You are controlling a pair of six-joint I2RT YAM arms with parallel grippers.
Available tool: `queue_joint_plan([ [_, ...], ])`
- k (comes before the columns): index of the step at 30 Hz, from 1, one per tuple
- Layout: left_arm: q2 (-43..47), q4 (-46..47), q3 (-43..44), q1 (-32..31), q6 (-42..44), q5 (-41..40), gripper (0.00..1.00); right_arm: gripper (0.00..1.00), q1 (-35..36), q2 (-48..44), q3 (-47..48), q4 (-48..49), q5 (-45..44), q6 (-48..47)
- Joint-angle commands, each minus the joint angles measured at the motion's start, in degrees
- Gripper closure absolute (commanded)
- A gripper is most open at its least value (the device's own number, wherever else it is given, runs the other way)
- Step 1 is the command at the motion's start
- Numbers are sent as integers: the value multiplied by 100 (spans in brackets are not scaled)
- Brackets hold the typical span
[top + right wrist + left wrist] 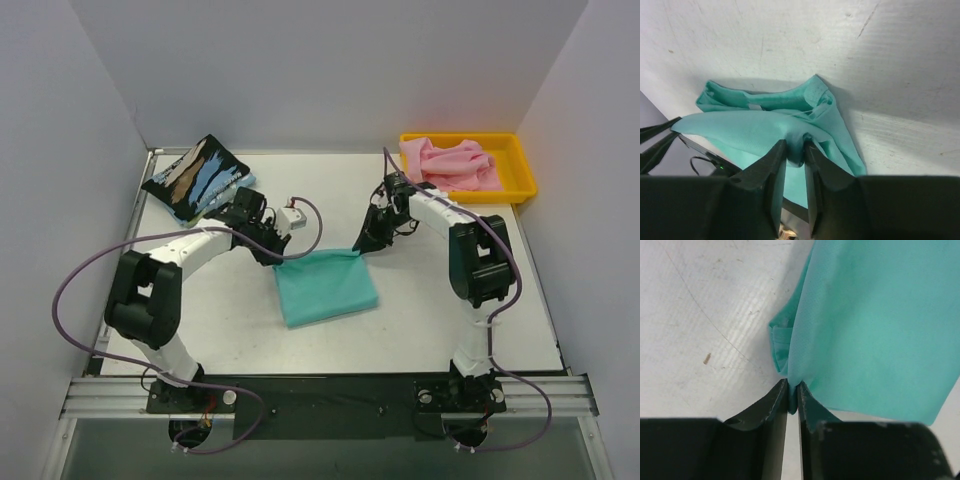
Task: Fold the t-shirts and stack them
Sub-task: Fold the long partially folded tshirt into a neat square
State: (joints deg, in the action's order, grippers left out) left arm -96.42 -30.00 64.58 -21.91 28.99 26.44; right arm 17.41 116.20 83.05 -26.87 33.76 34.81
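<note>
Being covered by the black fingers, the pinched bits of the teal-green t-shirt cannot be made out, and its lower layers are blurred in the wrist views. The left gripper is clenched on the shirt's far left corner, with only a thin fold of cloth kept between the jaws. The right gripper is clamped likewise on the far right corner. The shirt is spread folded on the table. Beyond it to the left, the black streaked t-shirt is laid. Beyond it to the right, the pink t-shirt is bunched in the yellow tray.
</note>
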Motion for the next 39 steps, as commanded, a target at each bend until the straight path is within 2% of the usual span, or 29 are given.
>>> queue_joint_plan([
  [1,-210,486,415,38,63,-235,61,66,-123,34,168,182,-176,131],
  [2,-271,469,459,38,80,-270,49,61,-193,34,194,182,-220,140],
  [4,-316,442,748,47,142,-367,41,57,-316,-106,273,174,-377,158],
  [8,-360,258,1336,152,46,-709,40,56,-326,-826,441,42,-1079,-351],
  [11,-263,-206,1540,231,-331,-676,39,59,-99,-1501,47,24,-1546,-825],
  [12,-133,-330,1471,205,-385,-570,43,67,-10,-1600,-207,85,-1582,-957],
  [14,61,-629,1191,91,-551,-114,64,81,244,-1811,-612,278,-1426,-1098],
  [15,175,-647,1076,47,-587,79,74,84,428,-1829,-692,401,-1225,-1108],
  [17,229,-621,611,-102,-641,186,82,98,614,-1637,-816,603,-960,-1029],
  [19,168,-446,390,-199,-641,125,85,100,693,-1277,-712,648,-889,-888],
  [26,-640,379,520,-16,-561,-349,87,100,562,199,387,552,-1072,-659],
  [33,-1203,714,793,161,-649,-491,86,100,465,728,897,508,-1073,-633],
  [37,-1239,978,959,161,-1113,-507,80,100,299,737,1002,481,-1117,-598],
  [39,-1213,1039,1152,187,-1360,-770,74,100,185,720,1178,359,-1187,-615],
])
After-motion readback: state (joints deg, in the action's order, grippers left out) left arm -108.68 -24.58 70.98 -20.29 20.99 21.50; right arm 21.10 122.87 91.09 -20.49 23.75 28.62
